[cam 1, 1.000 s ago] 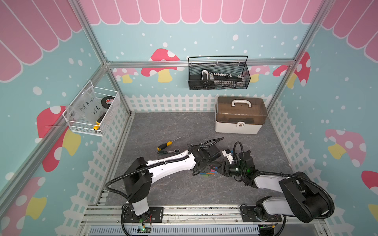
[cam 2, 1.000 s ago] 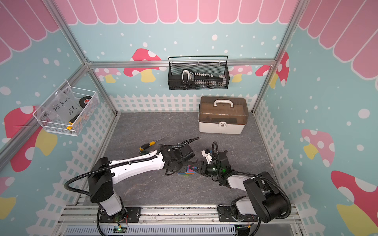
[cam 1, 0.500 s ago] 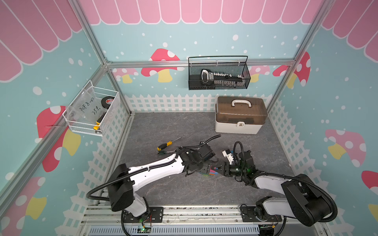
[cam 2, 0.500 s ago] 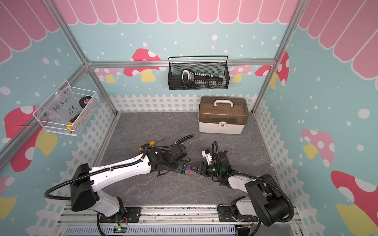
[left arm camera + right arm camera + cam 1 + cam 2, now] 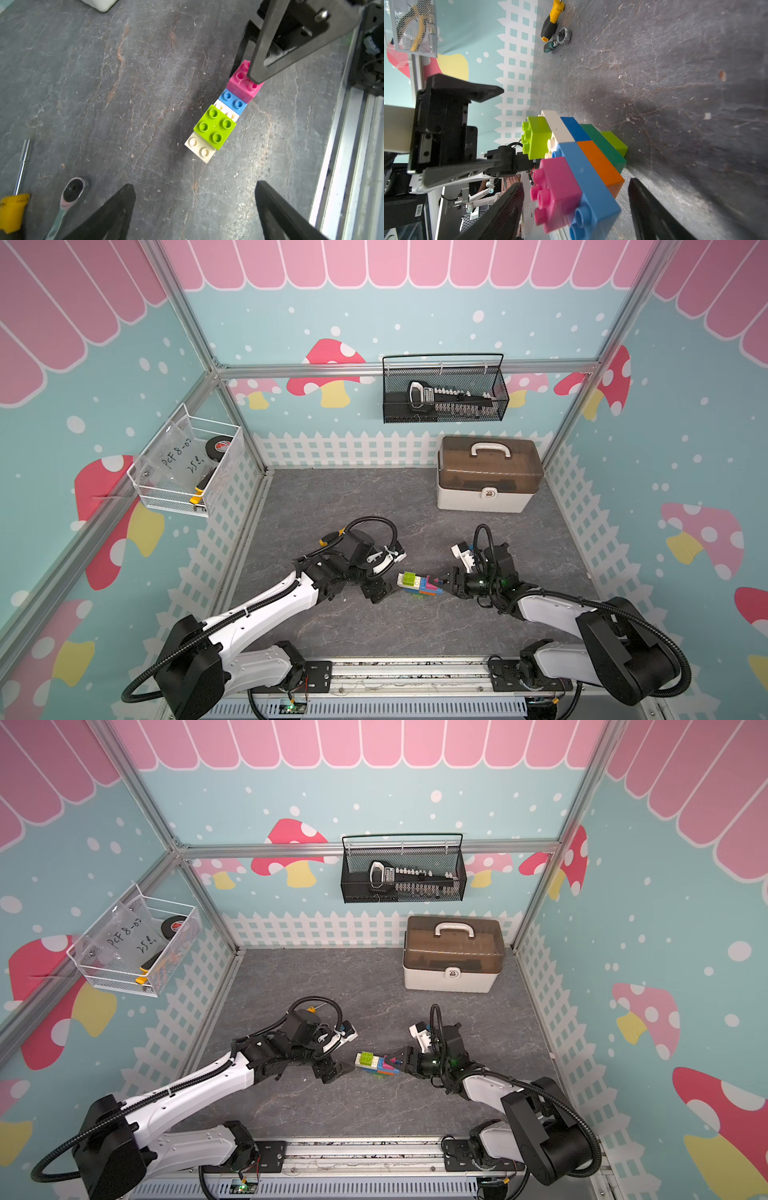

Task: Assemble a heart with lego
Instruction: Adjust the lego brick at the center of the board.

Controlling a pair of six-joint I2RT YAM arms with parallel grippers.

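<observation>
We count one heart [image 5: 419,585]. It stands near the front middle of the grey floor [image 5: 332,497], between the two arms, with its studs up and its lime tip down. It is made of eight bricks [image 5: 577,158], all joined: two lime bricks [image 5: 536,136], one pink brick [image 5: 558,187], one white brick [image 5: 556,124], two blue bricks [image 5: 588,182], one orange brick [image 5: 600,162] and one dark green brick [image 5: 604,145].

Around it we count one box [image 5: 488,479] at the back, two wire baskets [image 5: 444,389] on the walls, one screwdriver [image 5: 12,209] and one wrench [image 5: 72,191] beside it.

The left gripper [image 5: 193,193] has its two fingers [image 5: 116,207] spread wide and holds nothing. Their tips point at the white end of the heart and stand apart from it.

The right gripper [image 5: 441,584] also has its two fingers [image 5: 508,207] apart. One is over the pink studs and the other is under the orange and blue end, so the pink end of the heart sits between them. In the right wrist view a narrow gap shows on each side, so we see no grip. In the left wrist view the upper finger overlaps the pink brick, and we cannot tell whether it touches.
</observation>
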